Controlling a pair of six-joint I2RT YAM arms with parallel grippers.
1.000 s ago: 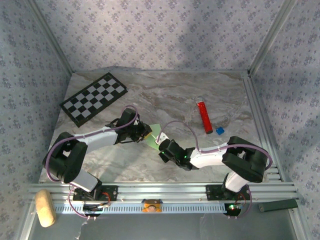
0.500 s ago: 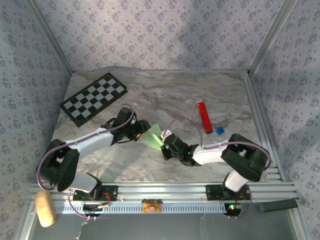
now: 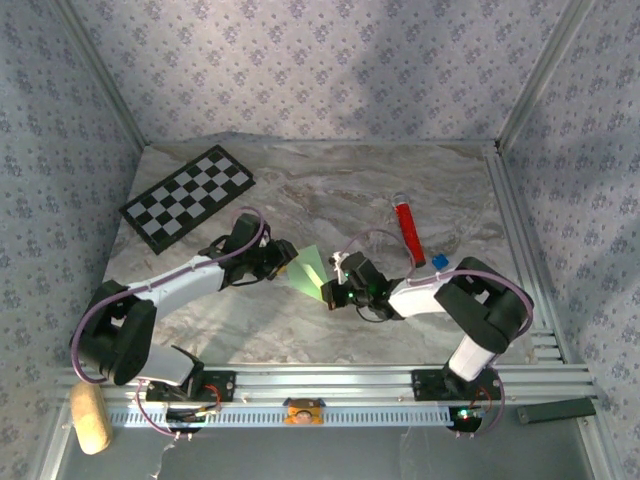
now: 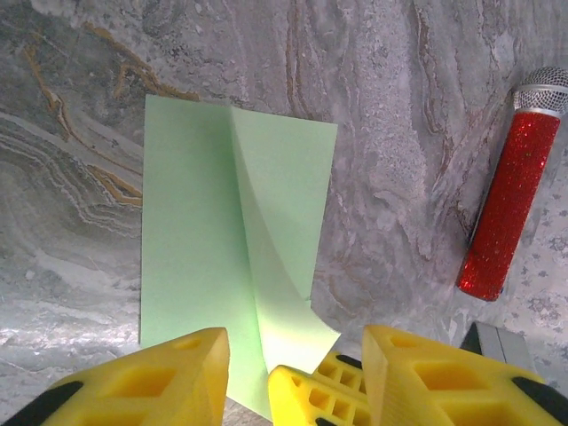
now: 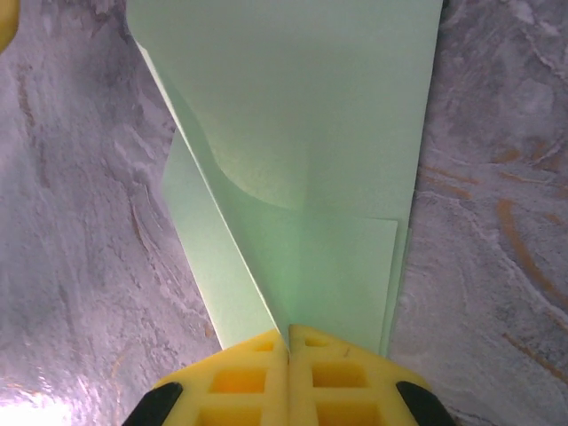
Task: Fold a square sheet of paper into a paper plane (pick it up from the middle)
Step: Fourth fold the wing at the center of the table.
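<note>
The light green sheet of paper (image 3: 308, 270) lies mid-table, folded over along a lengthwise crease with one flap standing up. In the left wrist view the paper (image 4: 213, 231) reaches down between the yellow fingers (image 4: 155, 382) of my left gripper (image 4: 293, 382), which stands open around its near edge. My right gripper (image 5: 288, 342) is shut on the paper's (image 5: 302, 133) creased end, and its fingers sit well apart from the left jaws. From above, the left gripper (image 3: 287, 264) and right gripper (image 3: 331, 291) face each other across the paper.
A red glittery tube (image 3: 408, 232) lies to the right, also at the right edge of the left wrist view (image 4: 510, 213). A small blue piece (image 3: 439, 262) sits beside it. A checkerboard (image 3: 188, 197) lies at the far left. Marble table (image 3: 300, 330) under both arms.
The right arm's forearm has swung flatter and its gripper has shifted slightly away from the bases. More of the green paper shows. The left jaws have widened.
</note>
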